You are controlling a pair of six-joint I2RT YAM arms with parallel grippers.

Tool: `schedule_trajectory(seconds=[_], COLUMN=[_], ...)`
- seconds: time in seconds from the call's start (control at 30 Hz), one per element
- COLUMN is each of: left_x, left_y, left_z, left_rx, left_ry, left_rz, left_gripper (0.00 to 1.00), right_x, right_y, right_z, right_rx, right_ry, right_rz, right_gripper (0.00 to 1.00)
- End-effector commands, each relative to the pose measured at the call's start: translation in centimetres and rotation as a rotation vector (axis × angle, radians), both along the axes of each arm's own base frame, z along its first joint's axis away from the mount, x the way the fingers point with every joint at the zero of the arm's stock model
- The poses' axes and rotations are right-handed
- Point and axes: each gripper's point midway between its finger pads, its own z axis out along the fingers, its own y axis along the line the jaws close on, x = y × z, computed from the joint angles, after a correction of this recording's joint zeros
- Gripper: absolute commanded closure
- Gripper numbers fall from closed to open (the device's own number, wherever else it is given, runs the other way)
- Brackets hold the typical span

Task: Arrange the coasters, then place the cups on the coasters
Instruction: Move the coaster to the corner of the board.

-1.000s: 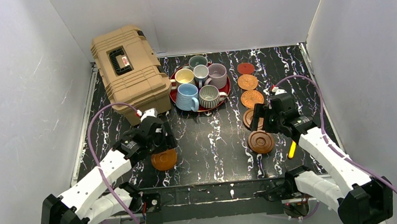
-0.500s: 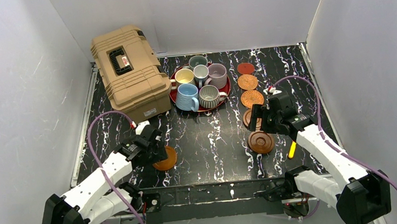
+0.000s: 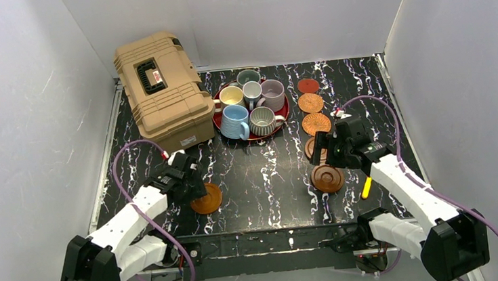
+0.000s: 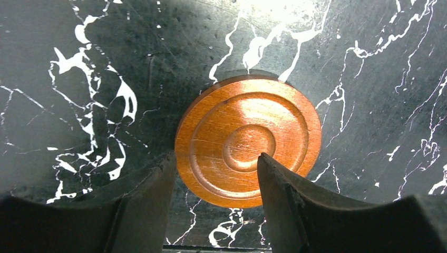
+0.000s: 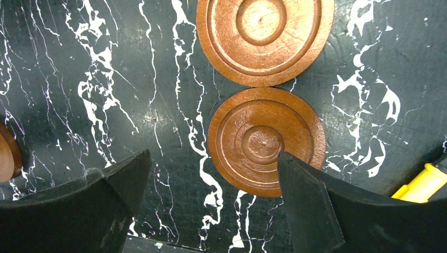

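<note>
The left gripper (image 4: 216, 158) has drawn back toward its base and off the dark wood coaster (image 4: 248, 147), which now lies flat on the table well in front of the red tray (image 3: 286, 112) and a little to its left. The jaws have narrowed as the arm came down, but they are parted and grip nothing: the disc sits clear on the black marbled table (image 3: 263, 173), seen between and beyond the two fingers (image 4: 150, 190). That reads as a move down to adjust the disc, though this coaster looks placed as the start of a row in front of the tray. The right gripper (image 5: 213, 158) has hardly moved. It hangs with jaws spread wide and empty over the nearest dark coaster (image 5: 266, 142) of the column running down the tray's right side, a second dark coaster (image 5: 263, 37) touching it just beyond. Farther up that column sit two orange woven coasters (image 3: 310, 102) and a pinkish-red coaster (image 3: 307, 86). All six cups (image 3: 234, 121) stand on the tray, so the cup stage has not begun. The next pick probably falls to the right arm.
</note>
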Motion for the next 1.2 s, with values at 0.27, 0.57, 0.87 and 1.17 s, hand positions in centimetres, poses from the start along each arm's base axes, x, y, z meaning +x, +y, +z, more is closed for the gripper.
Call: schedule_trajectory(seconds=[0.27,0.57,0.87,1.17], left_x=[-0.5,-0.6,-0.9,-2.1], left_y=[0.7,1.5,0.4,-0.8], left_z=[-1.3,-1.9,-2.9,-3.8], left_rx=[0.058,0.105,0.058,0.024], left_ry=[0.072,0.093,0.126,0.161], left_rz=[-0.009,0.012,-0.025,-0.085], left_gripper=[0.45,0.42,0.53,0.62], right_x=[-2.1,-1.7,-0.6,-0.7], right_y=[1.1,1.6,2.0,1.3], right_z=[-3.0,-4.3,-5.1,-6.3], right_rx=[0.052,0.048,0.053,0.011], right_ry=[0.12,0.148,0.131,0.148], right_rz=[0.035,0.037,0.023,-0.003], right_gripper=[0.06,0.12,0.17,0.2])
